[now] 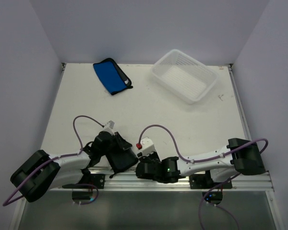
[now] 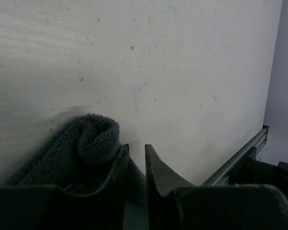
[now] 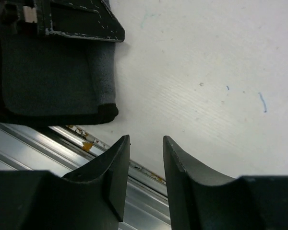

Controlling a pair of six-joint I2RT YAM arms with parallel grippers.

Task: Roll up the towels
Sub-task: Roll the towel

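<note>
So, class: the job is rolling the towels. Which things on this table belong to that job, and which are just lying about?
Belongs to the job:
blue towel
dark towel

Lying about:
white basket

The top camera looks down from above and behind the arms onto the whole table (image 1: 182, 124), with the walls (image 1: 149, 28) at the far side and the rail (image 1: 249, 181) along the near edge. The left wrist camera sits low and close, facing right past the left gripper (image 2: 137, 148) across the tabletop. The right wrist camera, equally close, faces left and steeply down past the right gripper (image 3: 146, 141) at the near edge. All three views share the dark towel (image 1: 121, 158) and the rail.
</note>
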